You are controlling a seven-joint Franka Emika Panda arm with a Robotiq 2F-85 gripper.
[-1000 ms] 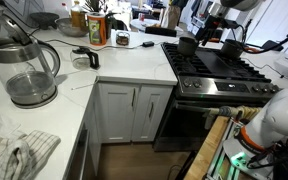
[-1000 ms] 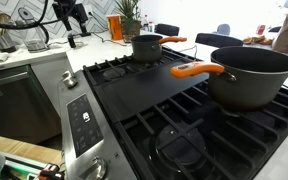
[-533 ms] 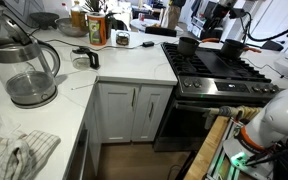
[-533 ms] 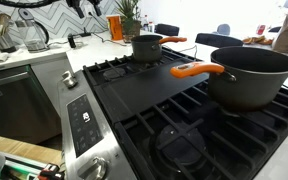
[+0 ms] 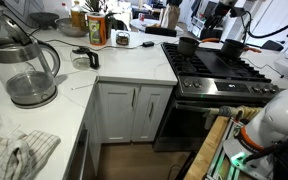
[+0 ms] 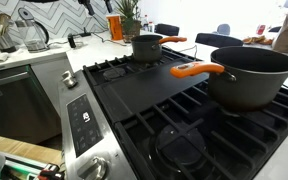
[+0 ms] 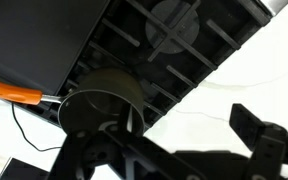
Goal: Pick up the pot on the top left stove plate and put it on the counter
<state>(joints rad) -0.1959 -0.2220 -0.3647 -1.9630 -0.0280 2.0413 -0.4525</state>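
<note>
Pot (image 6: 147,47): small, dark grey, cylindrical, straight orange side handle, upright on rear stove plate (image 6: 119,68). Gripper (image 7: 179,155) overhead, fingers spread wide, holding nothing.

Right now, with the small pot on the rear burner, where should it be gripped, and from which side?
Probably the rim of the small pot, from above, away from its orange handle: the pot stands upright and open-topped, and the wrist view looks down into it.
</note>
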